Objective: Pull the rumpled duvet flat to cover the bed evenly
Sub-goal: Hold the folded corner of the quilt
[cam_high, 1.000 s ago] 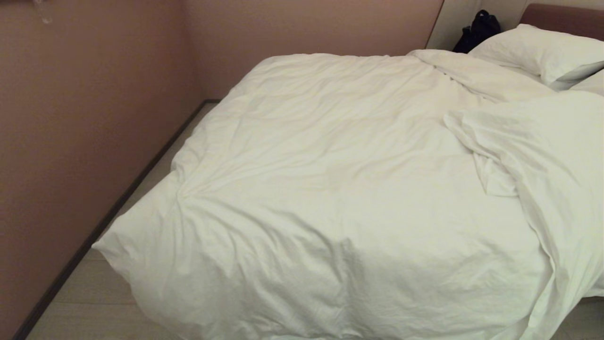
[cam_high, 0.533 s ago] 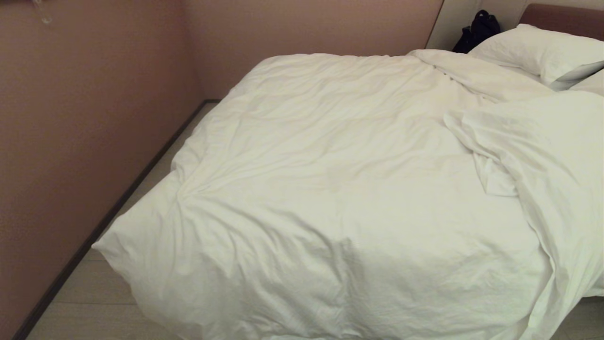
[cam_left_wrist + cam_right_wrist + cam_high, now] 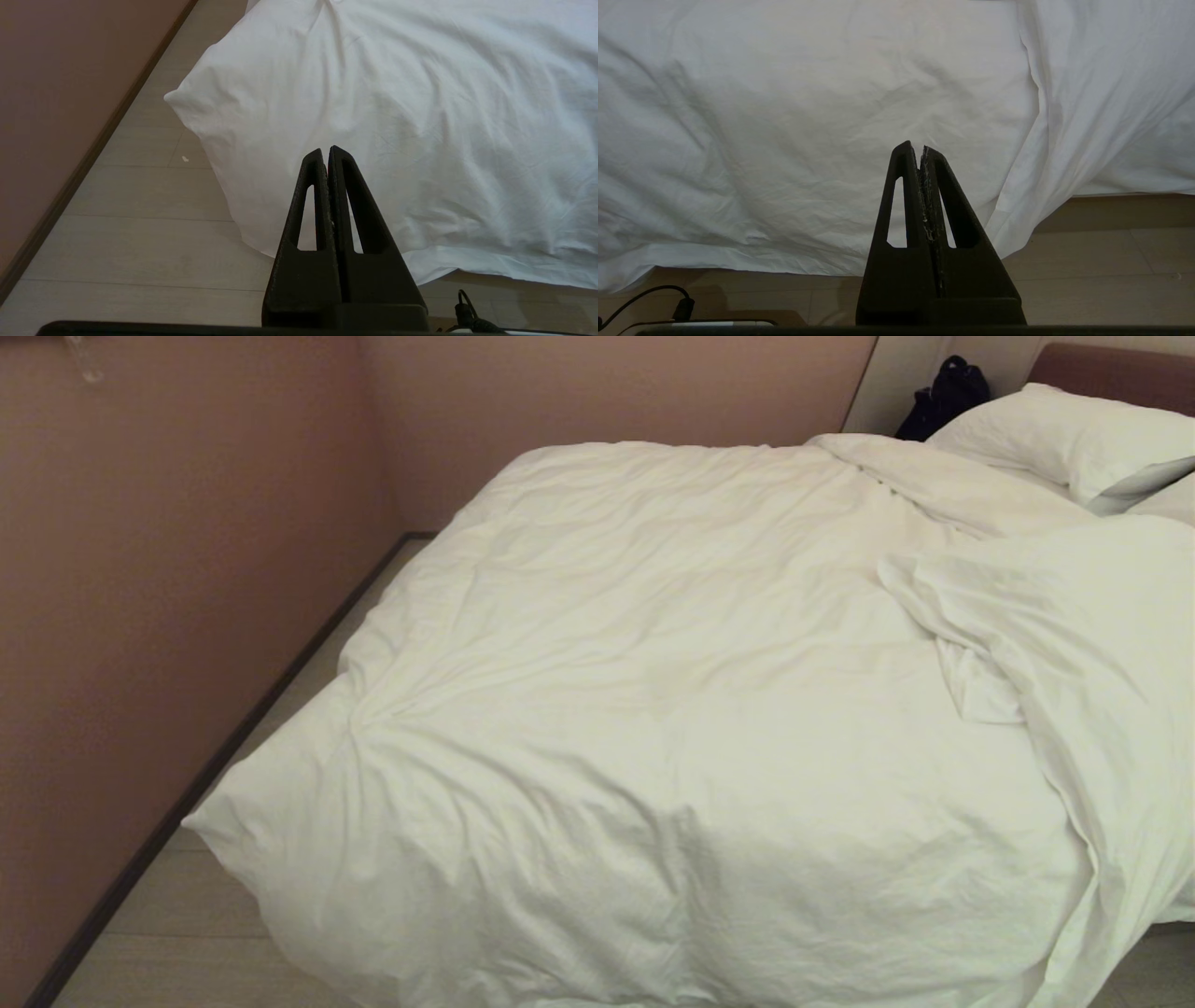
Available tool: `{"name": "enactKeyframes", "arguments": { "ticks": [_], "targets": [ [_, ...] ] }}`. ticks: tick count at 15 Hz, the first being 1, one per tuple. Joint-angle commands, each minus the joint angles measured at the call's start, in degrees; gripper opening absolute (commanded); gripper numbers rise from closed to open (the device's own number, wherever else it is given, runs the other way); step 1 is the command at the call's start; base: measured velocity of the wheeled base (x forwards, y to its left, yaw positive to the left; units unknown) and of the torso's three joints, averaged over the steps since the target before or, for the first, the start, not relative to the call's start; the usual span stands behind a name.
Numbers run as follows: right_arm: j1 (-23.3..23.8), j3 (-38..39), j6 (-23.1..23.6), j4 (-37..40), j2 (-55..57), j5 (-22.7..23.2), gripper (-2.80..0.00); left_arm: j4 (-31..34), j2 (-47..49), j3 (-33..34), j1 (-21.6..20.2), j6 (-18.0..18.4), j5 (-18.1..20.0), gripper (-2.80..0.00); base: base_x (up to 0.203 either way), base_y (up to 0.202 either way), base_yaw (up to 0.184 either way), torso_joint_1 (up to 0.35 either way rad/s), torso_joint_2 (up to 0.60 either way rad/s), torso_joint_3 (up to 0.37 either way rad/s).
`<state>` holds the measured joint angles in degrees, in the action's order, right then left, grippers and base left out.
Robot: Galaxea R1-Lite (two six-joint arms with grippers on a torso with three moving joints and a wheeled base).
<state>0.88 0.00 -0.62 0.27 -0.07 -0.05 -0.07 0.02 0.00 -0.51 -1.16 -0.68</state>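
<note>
The white puffy duvet (image 3: 653, 709) lies wrinkled over the bed, whose reddish-brown headboard (image 3: 1111, 373) shows at the far right. One corner (image 3: 201, 826) juts over the floor at the near left. On the right a fold (image 3: 1055, 644) of the duvet is turned back over itself. Neither arm shows in the head view. My left gripper (image 3: 325, 151) is shut and empty, held short of the duvet (image 3: 397, 116) near that overhanging corner. My right gripper (image 3: 918, 148) is shut too, empty, facing the duvet's hanging edge (image 3: 784, 140) by the fold.
A pinkish wall (image 3: 140, 616) with a dark skirting runs along the left of a narrow strip of pale floor (image 3: 187, 933). White pillows (image 3: 1074, 443) lie by the headboard. A black bag (image 3: 943, 397) sits behind the bed. Cables (image 3: 668, 303) lie on the floor near me.
</note>
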Motion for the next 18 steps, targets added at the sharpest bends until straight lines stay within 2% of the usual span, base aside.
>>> {"name": "enactKeyframes", "arguments": {
  "ticks": [1, 12, 15, 18],
  "targets": [
    [0.0, 0.0, 0.01, 0.0, 0.07, 0.05, -2.8, -0.01, -0.02, 0.0, -0.02, -0.07, -0.02, -2.8, 0.0, 0.0, 0.0, 0.0, 0.0, 0.0],
    [0.0, 0.0, 0.01, 0.0, 0.07, -0.04, -2.8, -0.01, -0.02, 0.0, -0.02, -0.07, -0.02, -2.8, 0.0, 0.0, 0.0, 0.0, 0.0, 0.0],
    [0.0, 0.0, 0.01, 0.0, 0.07, -0.04, -2.8, -0.01, -0.02, 0.0, -0.02, -0.07, -0.02, -2.8, 0.003, -0.095, -0.007, 0.006, 0.0, 0.0],
    [0.0, 0.0, 0.01, 0.0, 0.07, 0.05, -2.8, -0.01, -0.02, 0.0, -0.02, -0.07, -0.02, -2.8, 0.0, -0.193, 0.0, 0.0, 0.0, 0.003]
  ]
}}
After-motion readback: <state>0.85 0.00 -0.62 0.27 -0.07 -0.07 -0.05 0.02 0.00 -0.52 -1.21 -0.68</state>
